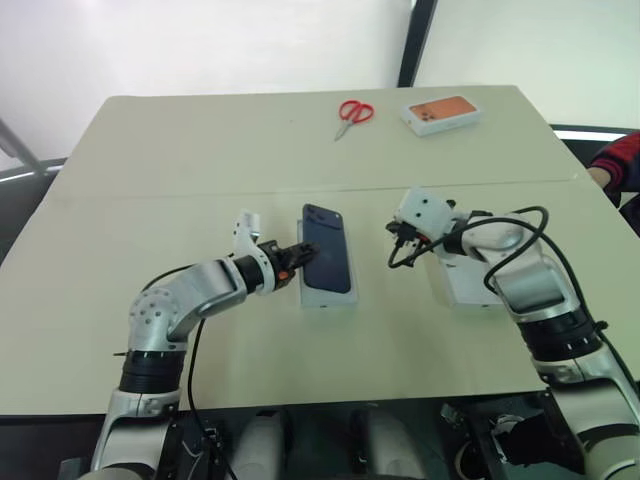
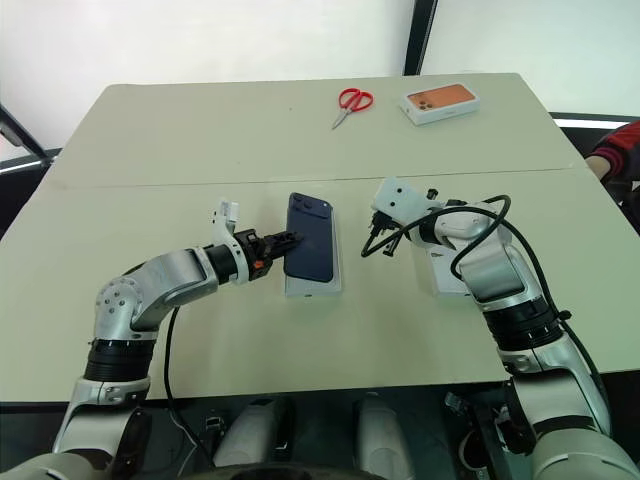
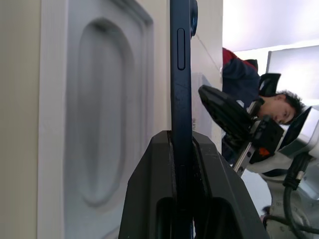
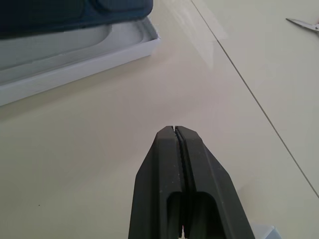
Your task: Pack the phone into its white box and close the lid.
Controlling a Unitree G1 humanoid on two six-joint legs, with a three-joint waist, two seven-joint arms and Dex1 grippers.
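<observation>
Left arm reaches in from the near left edge of the table [image 1: 200, 140], forearm roughly level. The left gripper [image 1: 293, 257] points toward the table centre and is clamped on one long edge of the phone [image 1: 328, 250], as the left wrist view confirms. The phone hangs just above the white box [image 2: 313, 288], its dark navy back and camera corner facing up. The box holds a white moulded insert [image 3: 94, 124] with an oval recess.

Right arm is bent at the elbow, wrist turned inward. The right gripper [image 4: 175, 137] has its fingers pressed together on nothing, poised over bare tabletop beside the box. The lid [image 1: 462, 285] lies beneath the right forearm.

Red-handled scissors [image 1: 352, 113] and an orange-topped white box [image 1: 440, 113] sit at the far edge.
</observation>
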